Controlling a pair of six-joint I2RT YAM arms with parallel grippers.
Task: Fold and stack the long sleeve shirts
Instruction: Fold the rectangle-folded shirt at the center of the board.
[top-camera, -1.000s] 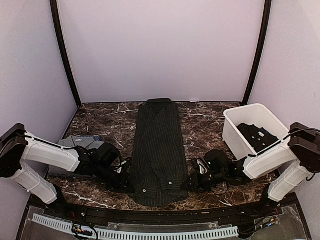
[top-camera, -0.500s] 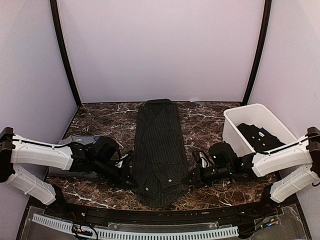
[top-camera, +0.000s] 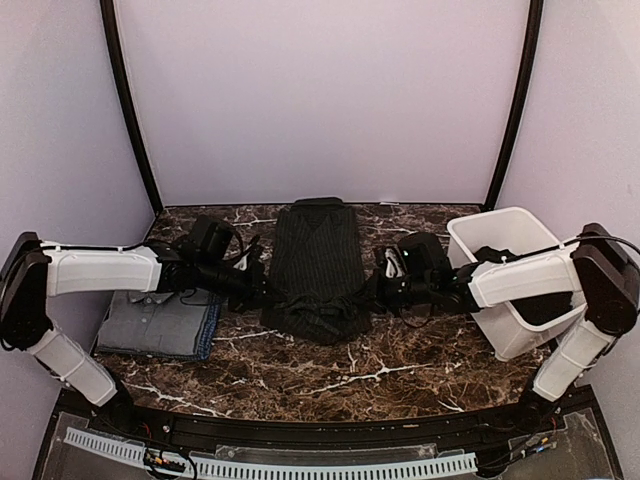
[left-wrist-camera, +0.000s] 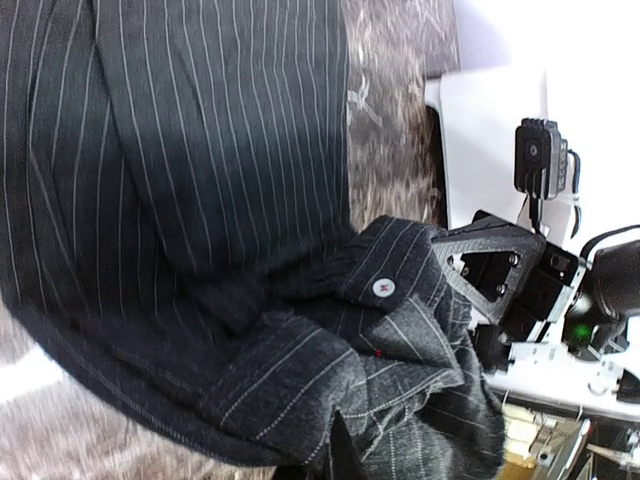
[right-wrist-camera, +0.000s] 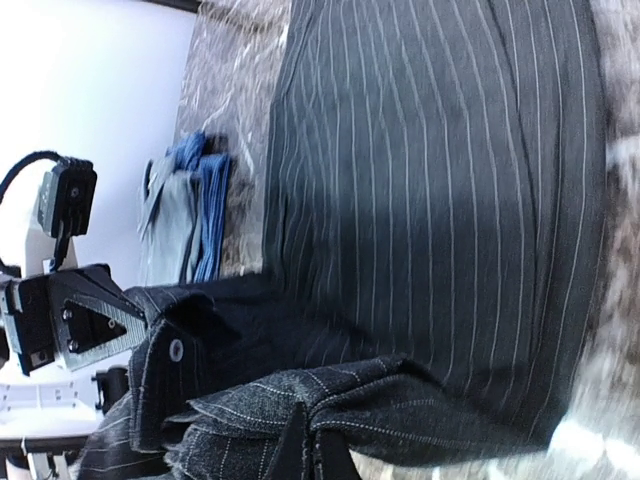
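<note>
Charcoal pinstriped shirt (top-camera: 318, 262) sits half folded, left gripper (top-camera: 264, 298) and right gripper (top-camera: 366, 297) clenching its end, beside a finished stack (top-camera: 160, 325); the tub (top-camera: 497, 216) holds another.

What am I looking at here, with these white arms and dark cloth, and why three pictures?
Two robot arms stand at a marble-patterned table, each ending in a two-finger gripper. The wide picture comes from a camera above and behind them; the close-ups come from cameras on their wrists. The left gripper and right gripper each pinch the bunched end of a pinstriped shirt. A folded grey shirt lies at the left on a blue shirt; a white tub stands at the right.
</note>
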